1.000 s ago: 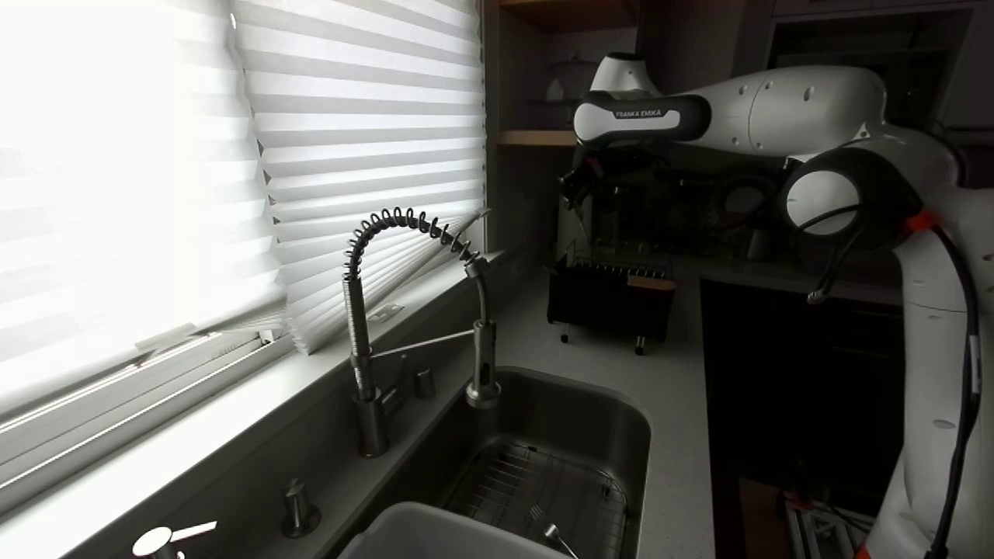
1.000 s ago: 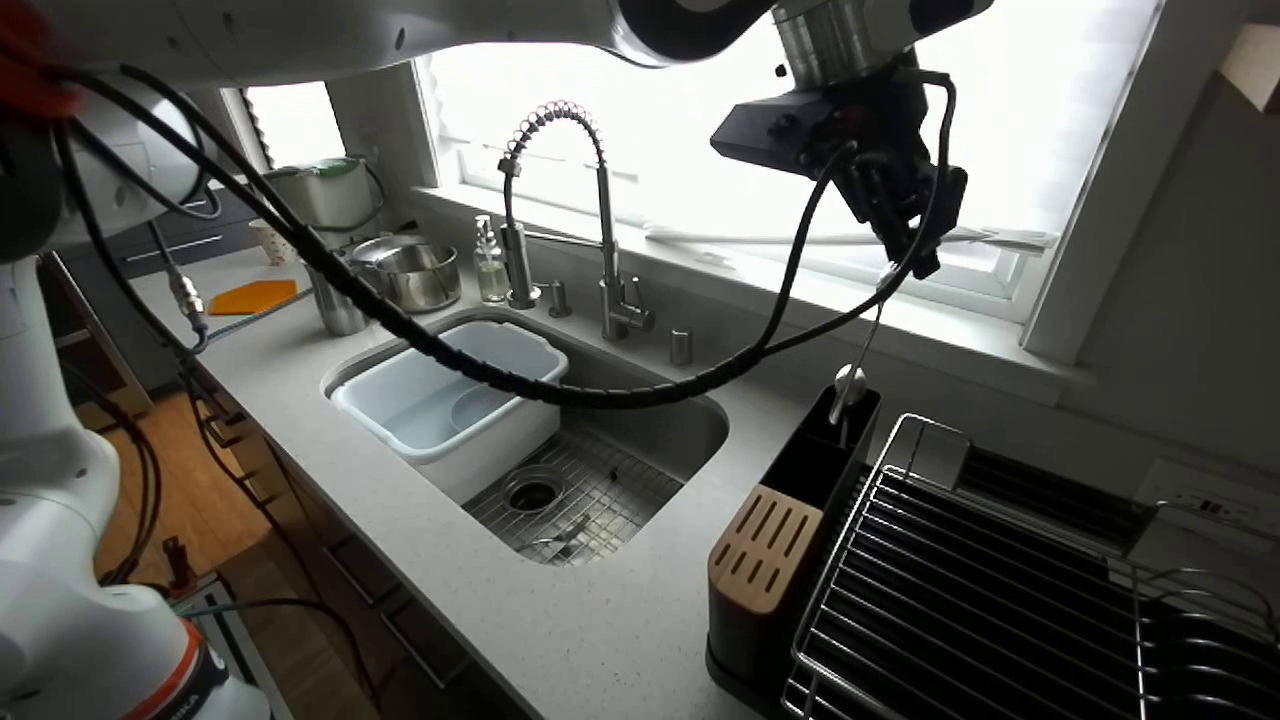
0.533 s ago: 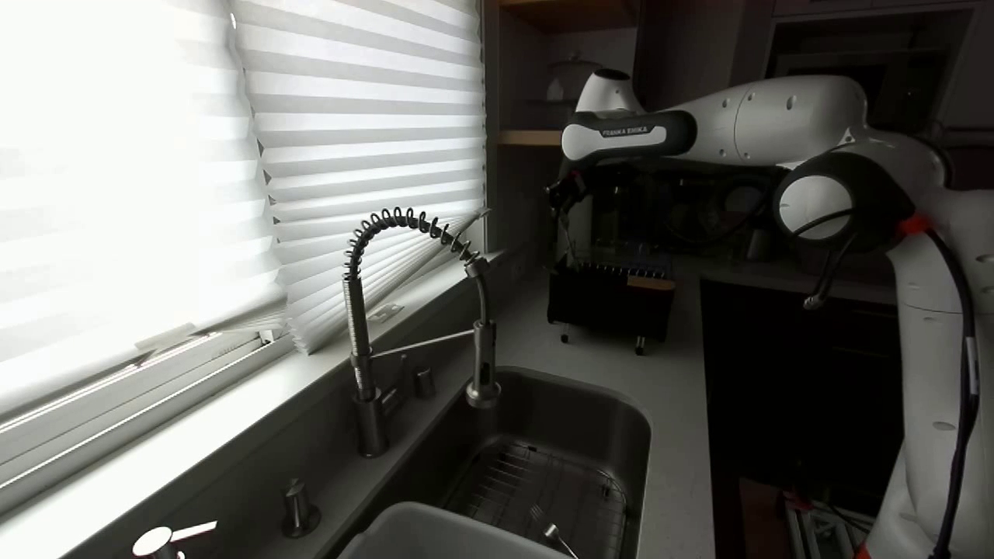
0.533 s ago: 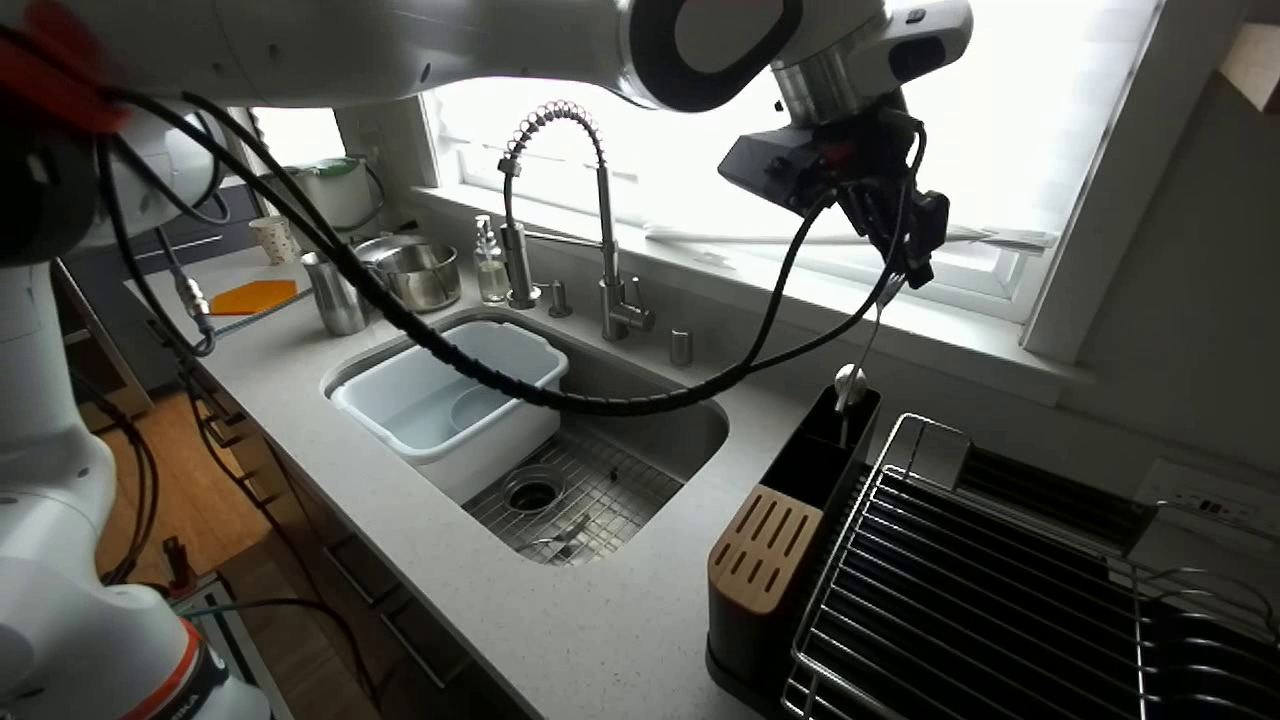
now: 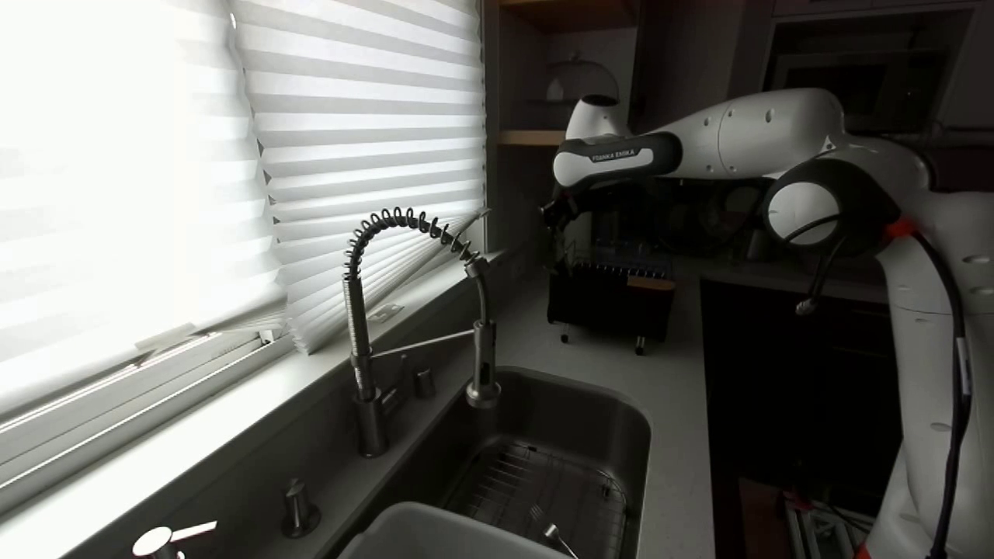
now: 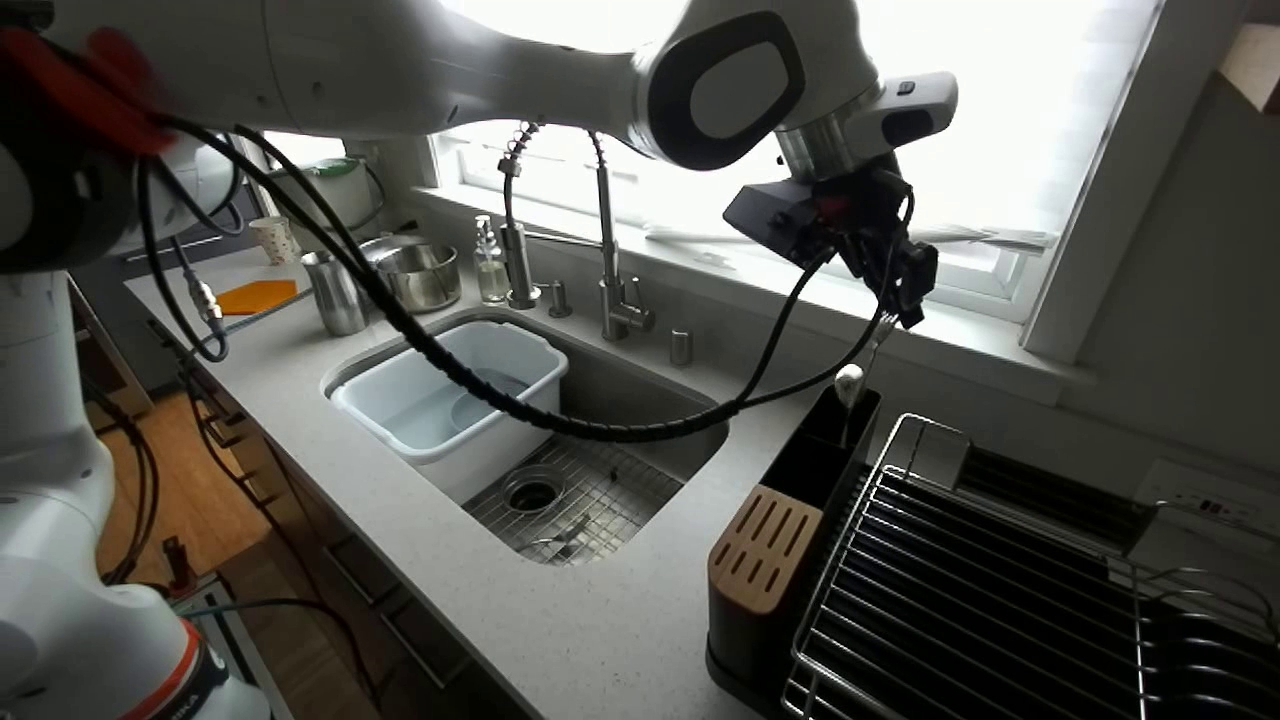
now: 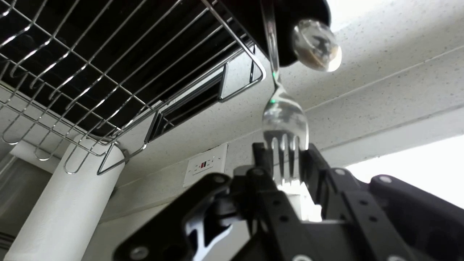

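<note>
Wrist view: our claw (image 7: 286,159) holds the fork (image 7: 285,116) by tines.
Holder (image 6: 738,642), far end: probably insertion step; next needs careful lowering.

well apart from the pincer (image 7: 285,154), we see a faucet (image 5: 359,334) and a metal pot (image 6: 425,288); left of the pincer in the wrist view, a wall outlet (image 7: 206,165) and a white roll (image 7: 69,203).

Silver fork (image 7: 285,117), tines up in gripper (image 7: 284,149), handle slanting down

The fork (image 7: 285,117) is smooth, glossy metal; the slotted insert (image 6: 767,551) is matt wood; the tub (image 6: 505,447), smooth plastic.
</note>
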`<state>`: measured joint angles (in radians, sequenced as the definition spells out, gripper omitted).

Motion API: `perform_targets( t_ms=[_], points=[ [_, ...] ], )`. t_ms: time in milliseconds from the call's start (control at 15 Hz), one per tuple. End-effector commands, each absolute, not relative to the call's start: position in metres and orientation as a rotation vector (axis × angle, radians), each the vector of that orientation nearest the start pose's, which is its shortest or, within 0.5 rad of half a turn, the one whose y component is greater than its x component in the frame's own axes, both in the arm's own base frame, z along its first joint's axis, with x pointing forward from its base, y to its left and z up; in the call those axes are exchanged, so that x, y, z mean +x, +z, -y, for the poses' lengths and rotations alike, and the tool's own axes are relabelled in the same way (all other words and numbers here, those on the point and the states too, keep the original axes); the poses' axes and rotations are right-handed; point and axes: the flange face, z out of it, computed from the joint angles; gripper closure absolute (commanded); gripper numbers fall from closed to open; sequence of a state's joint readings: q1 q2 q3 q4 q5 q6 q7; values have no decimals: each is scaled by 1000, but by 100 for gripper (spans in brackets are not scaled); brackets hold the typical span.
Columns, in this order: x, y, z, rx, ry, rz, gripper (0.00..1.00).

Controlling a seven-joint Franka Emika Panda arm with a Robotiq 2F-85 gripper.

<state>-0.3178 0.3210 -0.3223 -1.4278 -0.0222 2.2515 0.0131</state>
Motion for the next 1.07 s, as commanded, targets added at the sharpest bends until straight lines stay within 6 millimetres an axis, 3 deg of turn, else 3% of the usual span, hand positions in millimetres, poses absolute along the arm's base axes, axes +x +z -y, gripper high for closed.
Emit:
perform_targets(
  t_ms=[0, 800, 1000],
  points=[
    [576, 560, 385, -3193, -730, -1026, 93],
    [589, 514, 374, -3237, -570, -990, 93],
    [591, 511, 368, -3246, -565, -961, 93]
  ],
)
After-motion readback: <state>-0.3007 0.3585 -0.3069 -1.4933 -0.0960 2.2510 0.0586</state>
